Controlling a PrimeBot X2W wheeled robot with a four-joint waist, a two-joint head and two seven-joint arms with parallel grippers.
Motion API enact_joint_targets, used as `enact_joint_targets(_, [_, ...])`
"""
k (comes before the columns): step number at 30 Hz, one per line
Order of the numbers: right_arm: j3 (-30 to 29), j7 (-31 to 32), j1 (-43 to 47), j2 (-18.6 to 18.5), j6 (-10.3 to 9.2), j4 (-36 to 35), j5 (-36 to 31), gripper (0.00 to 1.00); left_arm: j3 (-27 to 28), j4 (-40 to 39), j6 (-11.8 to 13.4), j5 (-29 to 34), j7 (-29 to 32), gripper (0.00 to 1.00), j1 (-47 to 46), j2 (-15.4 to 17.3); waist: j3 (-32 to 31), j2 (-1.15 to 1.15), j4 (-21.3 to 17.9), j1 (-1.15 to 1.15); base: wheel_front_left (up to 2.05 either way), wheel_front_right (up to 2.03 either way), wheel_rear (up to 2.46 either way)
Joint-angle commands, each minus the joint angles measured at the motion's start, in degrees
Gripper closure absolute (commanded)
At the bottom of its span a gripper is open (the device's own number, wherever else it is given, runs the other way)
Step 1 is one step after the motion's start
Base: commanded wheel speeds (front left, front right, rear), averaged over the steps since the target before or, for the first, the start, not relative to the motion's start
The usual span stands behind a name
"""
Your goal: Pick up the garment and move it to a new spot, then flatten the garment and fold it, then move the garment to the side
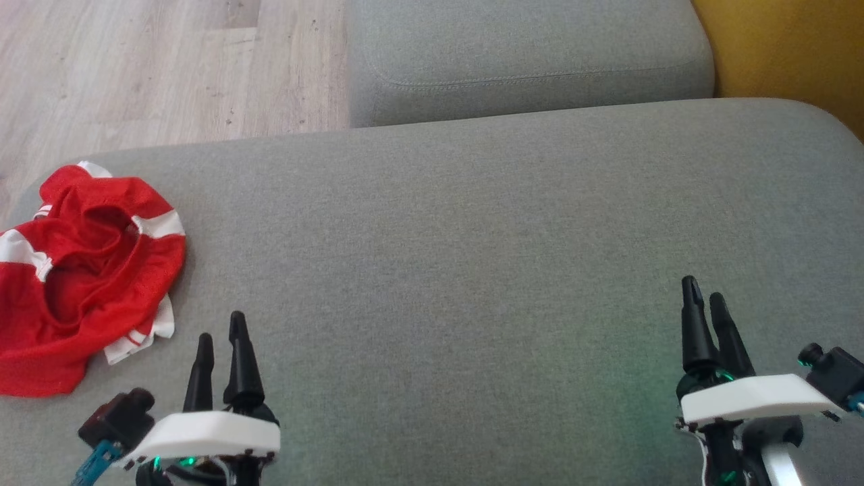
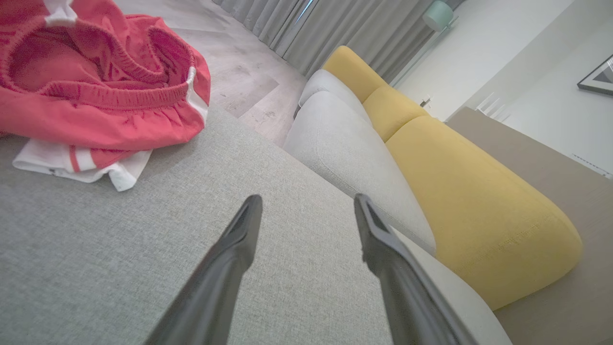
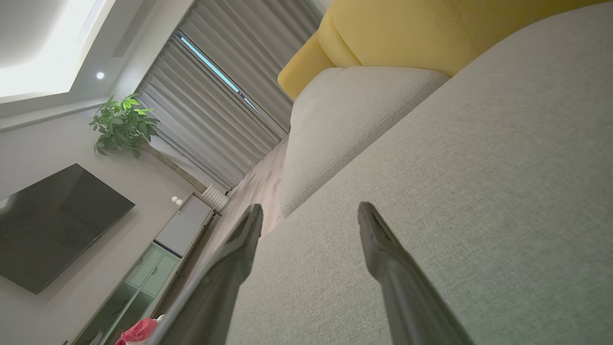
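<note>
The garment is a pair of red shorts with white stripes, lying crumpled at the left end of the grey sofa seat. The left wrist view has the garment at its upper left, waistband gaping. My left gripper hovers just right of the garment's near corner, open and empty, seen up close as my left gripper with the jaws spread over bare cushion. My right gripper is far to the right above the seat, open and empty, and my right gripper points along the cushion. A sliver of the garment appears low in the right wrist view.
A second grey cushion lies beyond the seat, with a yellow backrest at the far right. Wooden floor runs past the seat's left edge. A television, a plant and curtains stand farther off.
</note>
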Motion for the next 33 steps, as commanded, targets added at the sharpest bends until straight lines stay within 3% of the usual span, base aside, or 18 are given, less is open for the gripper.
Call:
enact_joint_targets(1, [1.21,-0.83,-1.08,-0.39,-0.02,-2.69,-2.17,0.0,0.25,-2.69,0.42,2.25,-0.76,0.0,-1.67,0.96,-0.04,0.0,-0.01,0.0,0.0,0.0,0.0])
enact_joint_targets(33, [1.63,-6.07,0.57,-0.52,-0.03,-5.64,-22.85,0.0,-5.04,-5.38,4.51,24.47,-6.03,0.0,-0.81,2.54,-0.58,0.0,0.7,0.0,0.0,0.0,0.0])
